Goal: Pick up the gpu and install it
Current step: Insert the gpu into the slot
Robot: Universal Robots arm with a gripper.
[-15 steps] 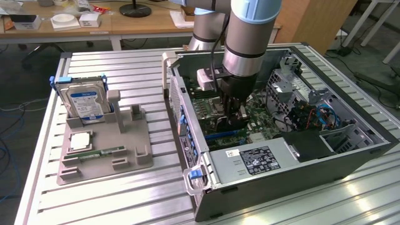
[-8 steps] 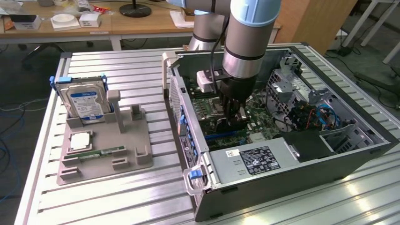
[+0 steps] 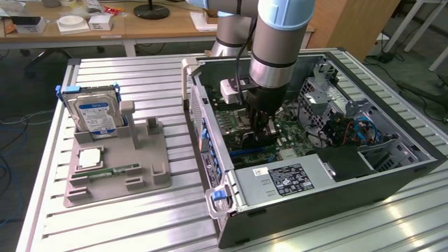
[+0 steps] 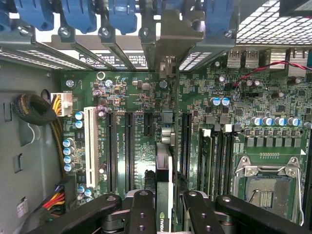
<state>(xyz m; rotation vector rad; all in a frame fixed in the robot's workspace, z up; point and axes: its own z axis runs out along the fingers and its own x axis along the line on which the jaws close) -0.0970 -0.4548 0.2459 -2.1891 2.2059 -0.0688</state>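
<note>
Gripper (image 4: 167,195): narrow, pinches the gpu (image 4: 164,175) between black fingers (image 4: 141,214), one on each side.
Gpu: edge-on inside the computer case (image 3: 315,197), upright over the motherboard (image 4: 136,97); seated or just above its slot, cannot tell.
Either side of the card: long black expansion slots (image 4: 129,151) just beside it, then a white slot (image 4: 90,146) one way and memory slots (image 4: 219,156) the other.
Further along the board: processor socket (image 4: 265,190) with its metal frame, rows of blue-topped capacitors (image 4: 273,121).
Board edge: black-sleeved cable bundle (image 4: 34,109) with yellow wires, thin red and black wire (image 4: 263,68).
Beyond the card's end: blue slot clips (image 4: 78,14) above the rear grille.
Exterior view, front: ribbed metal table (image 3: 140,226).
Case: lies open on its side, holds the labelled power supply (image 3: 287,178) nearest and the board behind it.
In the way: arm (image 3: 276,47) and gripper (image 3: 263,123) reach straight down into the case and cover most of the card.
Tray (image 3: 119,181): grey, on the exterior view's left, well apart from the card; holds a hard drive (image 3: 98,115) upright, a silver chip (image 3: 91,157) and a green memory stick (image 3: 112,170) lying flat.
Far back: wooden desk (image 3: 140,26) with white boxes.
</note>
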